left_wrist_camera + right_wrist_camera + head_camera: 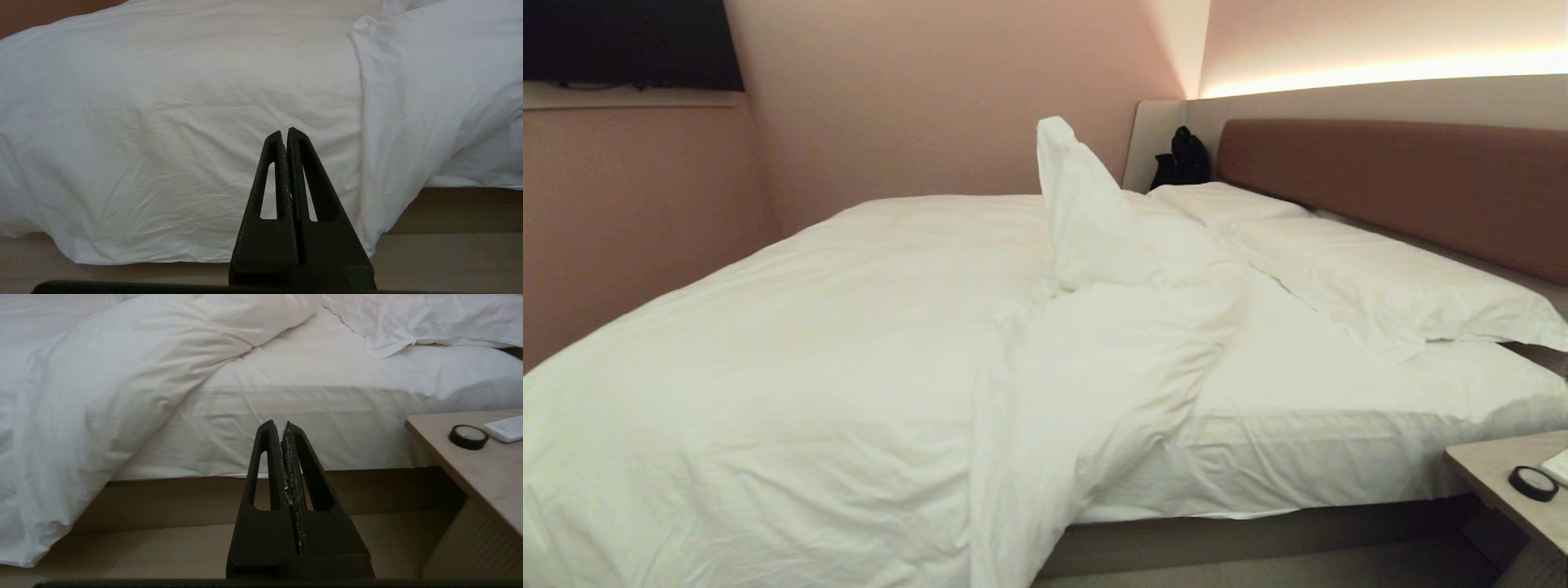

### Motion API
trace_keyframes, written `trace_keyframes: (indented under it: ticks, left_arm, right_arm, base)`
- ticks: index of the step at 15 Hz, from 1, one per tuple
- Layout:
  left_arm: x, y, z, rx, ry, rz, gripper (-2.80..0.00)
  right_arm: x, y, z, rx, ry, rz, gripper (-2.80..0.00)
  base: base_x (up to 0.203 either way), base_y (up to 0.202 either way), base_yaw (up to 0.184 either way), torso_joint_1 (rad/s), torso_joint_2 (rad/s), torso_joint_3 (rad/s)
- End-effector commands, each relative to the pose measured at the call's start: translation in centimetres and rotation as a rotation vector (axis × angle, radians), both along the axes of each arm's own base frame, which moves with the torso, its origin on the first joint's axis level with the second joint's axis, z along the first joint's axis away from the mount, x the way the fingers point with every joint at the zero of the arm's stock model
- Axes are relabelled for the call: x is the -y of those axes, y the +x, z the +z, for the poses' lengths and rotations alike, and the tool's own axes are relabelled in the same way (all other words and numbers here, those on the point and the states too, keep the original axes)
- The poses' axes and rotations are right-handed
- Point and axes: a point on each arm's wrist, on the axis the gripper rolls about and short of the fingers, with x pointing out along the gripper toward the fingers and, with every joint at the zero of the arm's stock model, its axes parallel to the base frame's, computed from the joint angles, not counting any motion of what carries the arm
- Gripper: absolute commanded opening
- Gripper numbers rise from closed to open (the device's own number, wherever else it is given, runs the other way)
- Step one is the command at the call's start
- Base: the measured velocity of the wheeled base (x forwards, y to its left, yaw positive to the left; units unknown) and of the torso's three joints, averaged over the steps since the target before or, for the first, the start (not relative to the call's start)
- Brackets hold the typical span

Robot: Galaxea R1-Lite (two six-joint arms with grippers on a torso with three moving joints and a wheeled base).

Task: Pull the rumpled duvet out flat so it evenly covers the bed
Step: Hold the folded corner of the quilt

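no readable text or labels.

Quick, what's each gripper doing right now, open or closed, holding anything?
Left gripper: fingers closed, holding nothing, short of the duvet.
Right gripper: fingers closed, holding nothing, short of the bed.

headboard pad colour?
Brown headboard with a beige surround; clearest in the head view.

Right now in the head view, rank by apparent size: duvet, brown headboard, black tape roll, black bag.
1. duvet
2. brown headboard
3. black bag
4. black tape roll
The bag sits far back and the roll is near, so their real sizes may differ more.
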Motion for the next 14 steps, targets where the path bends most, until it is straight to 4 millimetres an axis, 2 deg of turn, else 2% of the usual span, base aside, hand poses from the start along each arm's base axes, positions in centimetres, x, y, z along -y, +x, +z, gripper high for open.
trace_keyframes:
  ticks: [1, 6, 14]
  left_arm:
    - [0.00, 0.01, 0.00, -0.001, 0.000, 0.000, -2.80]
    - [0.00, 0.00, 0.01, 0.001, 0.000, 0.001, -2.80]
    - [0.00, 0.00, 0.01, 0.002, 0.000, 0.000, -2.80]
  right_arm:
    - [0.00, 0.00, 0.01, 0.000, 0.000, 0.000, -2.80]
    - [0.00, 0.00, 0.01, 0.000, 0.000, 0.000, -2.80]
    - [0.00, 0.01, 0.01, -0.001, 0.000, 0.000, -2.80]
  base:
    - [0.000, -0.196, 0.001, 0.000, 0.00, 0.002]
    - [0.000, -0.167, -0.001, 0.004, 0.00, 0.002]
    - [0.000, 0.000, 0.000, 0.000, 0.00, 0.000]
